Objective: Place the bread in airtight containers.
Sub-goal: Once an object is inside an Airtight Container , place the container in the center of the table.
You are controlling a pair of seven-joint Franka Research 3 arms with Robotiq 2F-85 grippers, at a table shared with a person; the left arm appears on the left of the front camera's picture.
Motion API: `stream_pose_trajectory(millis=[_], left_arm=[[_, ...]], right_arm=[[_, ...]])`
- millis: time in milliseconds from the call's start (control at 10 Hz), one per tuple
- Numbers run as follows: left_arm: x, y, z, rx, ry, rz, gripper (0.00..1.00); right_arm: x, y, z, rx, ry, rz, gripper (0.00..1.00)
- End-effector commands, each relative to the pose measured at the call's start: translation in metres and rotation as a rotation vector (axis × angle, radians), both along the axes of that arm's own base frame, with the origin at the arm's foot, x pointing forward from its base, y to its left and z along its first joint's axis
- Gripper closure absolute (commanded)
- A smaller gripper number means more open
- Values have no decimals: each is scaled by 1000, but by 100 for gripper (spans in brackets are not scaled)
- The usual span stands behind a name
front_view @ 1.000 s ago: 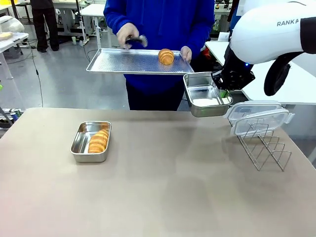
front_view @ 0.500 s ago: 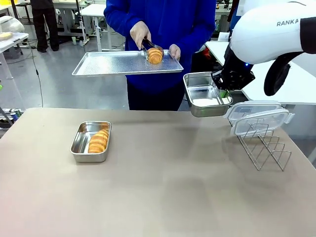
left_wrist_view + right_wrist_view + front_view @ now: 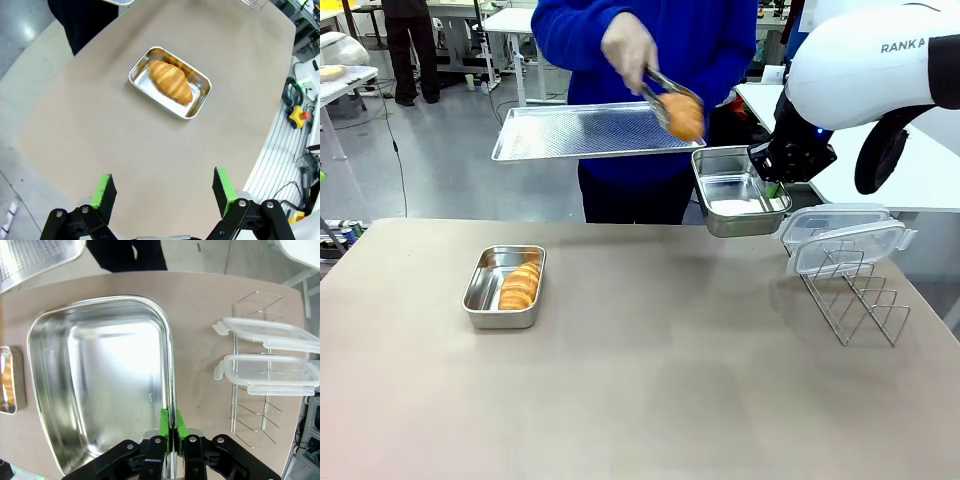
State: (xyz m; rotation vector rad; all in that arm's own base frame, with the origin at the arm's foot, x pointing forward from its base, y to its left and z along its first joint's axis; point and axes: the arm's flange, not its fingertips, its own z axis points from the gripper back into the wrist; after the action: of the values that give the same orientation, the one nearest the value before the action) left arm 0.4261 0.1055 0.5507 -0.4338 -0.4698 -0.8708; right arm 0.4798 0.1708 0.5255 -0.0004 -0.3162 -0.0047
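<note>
A person's tongs point(image 3: 655, 88) hold one golden croissant point(image 3: 682, 115) in the air, just above and left of an empty steel container point(image 3: 735, 190). My right gripper point(image 3: 775, 188) holds that container up over the table's far edge, shut on its rim point(image 3: 170, 390). In the right wrist view the gripper point(image 3: 171, 427) pinches the rim and the box's inside point(image 3: 100, 390) is bare. A second container point(image 3: 480, 285) sits on the table at the left with a croissant point(image 3: 519, 286) lying in it. My left gripper point(image 3: 165, 187) hovers open high up, off to the near side of that container point(image 3: 137, 80) and its croissant point(image 3: 171, 81).
The person's other hand holds a flat perforated tray point(image 3: 580, 132) at chest height beyond the table. Two clear lids point(image 3: 845, 235) rest on a wire rack point(image 3: 855, 295) at the right; the lids point(image 3: 267, 372) also show beside the held container.
The person has lifted the croissant off the tray with the tongs and carried it right, toward the held container. The tray has shifted a little. Neither arm has moved.
</note>
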Motion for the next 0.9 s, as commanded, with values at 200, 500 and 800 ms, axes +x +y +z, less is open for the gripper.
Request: stream_pose_trajectory(millis=[200,500,800], left_arm=[[1,1,4,-13,1,-4,0],[1,1,4,-13,1,-4,0],[1,1,4,-13,1,-4,0]], right_arm=[[0,1,3,2,-16,5,100],[0,1,3,2,-16,5,100],[0,1,3,2,-16,5,100]])
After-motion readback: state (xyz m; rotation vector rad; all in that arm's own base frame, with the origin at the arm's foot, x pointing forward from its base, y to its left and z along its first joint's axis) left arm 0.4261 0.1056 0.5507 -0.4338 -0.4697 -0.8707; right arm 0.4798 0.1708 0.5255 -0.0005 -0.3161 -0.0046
